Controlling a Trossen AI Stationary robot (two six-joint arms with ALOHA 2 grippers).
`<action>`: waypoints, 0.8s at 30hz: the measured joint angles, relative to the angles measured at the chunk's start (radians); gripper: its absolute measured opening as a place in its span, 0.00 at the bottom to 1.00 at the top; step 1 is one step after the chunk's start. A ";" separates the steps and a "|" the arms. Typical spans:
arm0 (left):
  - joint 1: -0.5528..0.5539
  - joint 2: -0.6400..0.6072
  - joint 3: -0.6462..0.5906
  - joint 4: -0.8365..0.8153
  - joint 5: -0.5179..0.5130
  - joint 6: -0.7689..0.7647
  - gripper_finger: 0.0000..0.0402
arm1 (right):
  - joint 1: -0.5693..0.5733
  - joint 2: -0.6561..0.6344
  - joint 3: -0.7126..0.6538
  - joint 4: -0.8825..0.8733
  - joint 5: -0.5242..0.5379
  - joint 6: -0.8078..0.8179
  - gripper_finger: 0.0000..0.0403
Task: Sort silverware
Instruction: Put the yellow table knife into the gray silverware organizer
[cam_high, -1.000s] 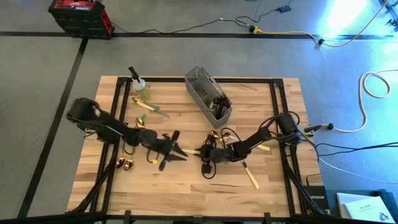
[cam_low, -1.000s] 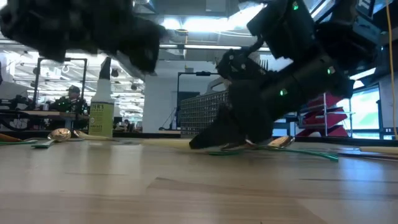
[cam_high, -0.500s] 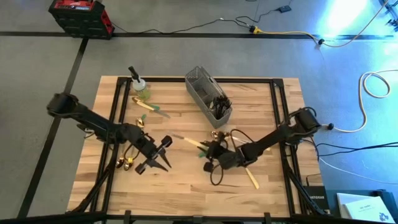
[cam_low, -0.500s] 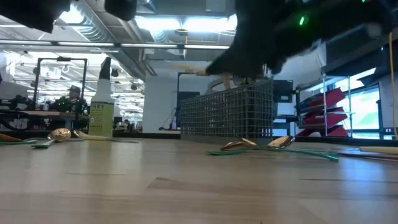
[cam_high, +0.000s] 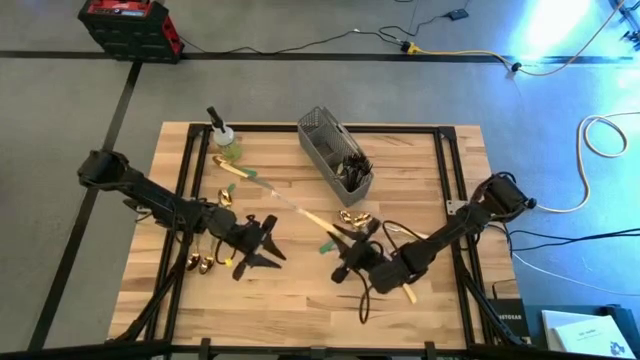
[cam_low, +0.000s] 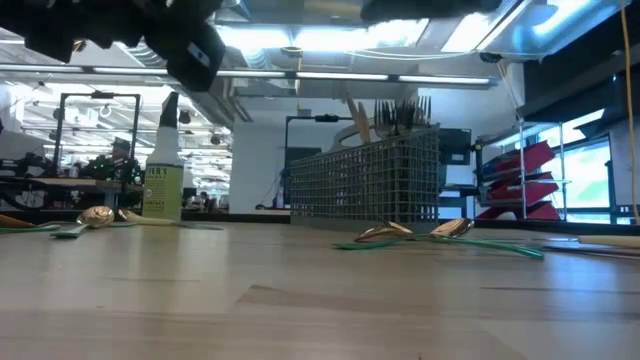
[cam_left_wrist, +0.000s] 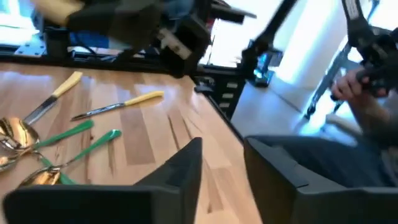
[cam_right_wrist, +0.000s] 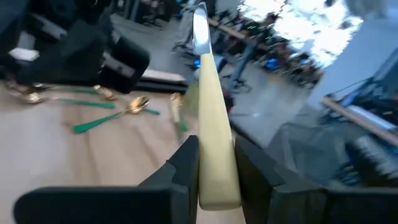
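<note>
While the right gripper (cam_right_wrist: 214, 171) is clamped on a cream-handled knife (cam_right_wrist: 211, 124), which it holds above the table with the blade pointing away from the wrist, the step in hand seems to be passing this piece to the left gripper. To do it well, I think the arm should keep the knife steady, and let go only once the left gripper has hold of it, because it could fall otherwise. The left gripper (cam_left_wrist: 221, 168) hangs over the table's left half with its fingers apart and nothing between them. More silverware lies on the wood: gold spoons with green handles (cam_left_wrist: 59, 146), a gold spoon (cam_high: 350, 218) near the caddy, and cream-handled pieces (cam_left_wrist: 118, 104). A spray bottle (cam_high: 222, 134) stands at the far left corner, well apart from the path. The lying spoons and the cables near the right arm could be in the way.
</note>
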 joint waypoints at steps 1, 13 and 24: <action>0.000 0.000 0.000 -0.002 -0.010 -0.011 0.32 | 0.005 0.000 0.013 0.002 0.019 -0.024 0.14; 0.005 0.000 0.000 0.238 -0.255 -0.020 0.64 | 0.005 0.000 0.085 0.012 0.050 -0.122 0.14; 0.039 0.015 0.010 0.375 -0.617 -0.201 0.65 | -0.055 0.000 0.085 0.188 0.025 -0.293 0.14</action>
